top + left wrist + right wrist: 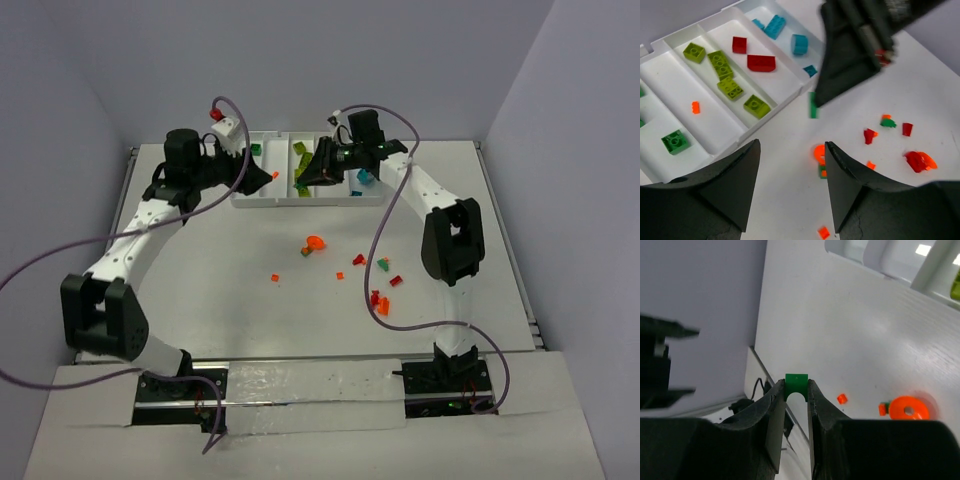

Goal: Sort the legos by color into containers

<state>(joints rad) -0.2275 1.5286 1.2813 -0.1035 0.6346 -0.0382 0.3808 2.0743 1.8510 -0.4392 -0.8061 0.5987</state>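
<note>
My right gripper [796, 387] is shut on a small dark green arched lego [796, 383], held at the fingertips. In the left wrist view that gripper [816, 102] hangs over the table just in front of the white tray [775, 111], the green piece [813, 106] at its tip. My left gripper [792, 145] is open with nothing between its fingers, above bare table near the tray's front rim. The containers hold lime bricks [730, 87], red bricks [761, 63], teal bricks [775, 26], a dark green brick [675, 141] and an orange bit [695, 107].
Loose legos lie on the table before the tray [300, 201]: an orange disc [316, 243] on a small green piece, red and orange bits [378, 298], a teal-green bit [384, 264] and a tiny orange one [275, 277]. Both grippers [265, 178] [318, 172] crowd the tray's front.
</note>
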